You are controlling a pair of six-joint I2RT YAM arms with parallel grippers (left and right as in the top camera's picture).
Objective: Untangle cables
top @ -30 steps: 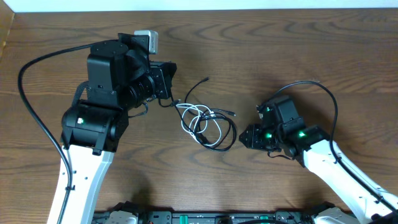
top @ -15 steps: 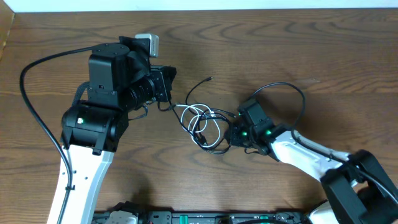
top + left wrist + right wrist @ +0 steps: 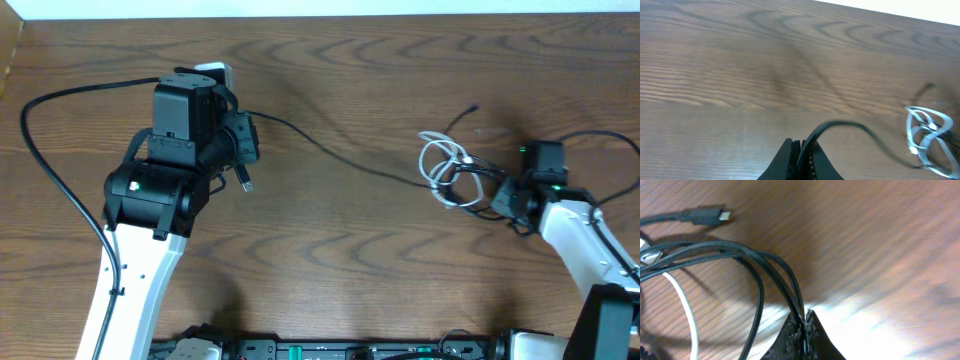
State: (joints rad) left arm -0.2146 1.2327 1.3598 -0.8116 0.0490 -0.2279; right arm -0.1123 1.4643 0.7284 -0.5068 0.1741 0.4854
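Note:
My left gripper [image 3: 244,140] is shut on a black cable [image 3: 330,152] that runs in a long line across the table to the tangle. Its plug end [image 3: 247,184] hangs just below the gripper. In the left wrist view the cable [image 3: 840,124] rises out of the closed fingers [image 3: 790,160]. The tangle, a looped white cable [image 3: 436,160] and black loops [image 3: 470,185], lies at the right. My right gripper [image 3: 497,196] is shut on the black loops [image 3: 760,262]. A black plug [image 3: 707,215] and the white cable [image 3: 685,305] lie beside them.
A thick black robot wire [image 3: 50,170] arcs round the left arm. Another [image 3: 600,140] loops behind the right arm. A loose black cable end [image 3: 470,111] points up from the tangle. The table's far edge [image 3: 320,16] runs along the top.
My right gripper has closed on the tangle and dragged it far to the right. One black cable, held by the left gripper, has pulled out into a long line. The left arm shifted slightly left.

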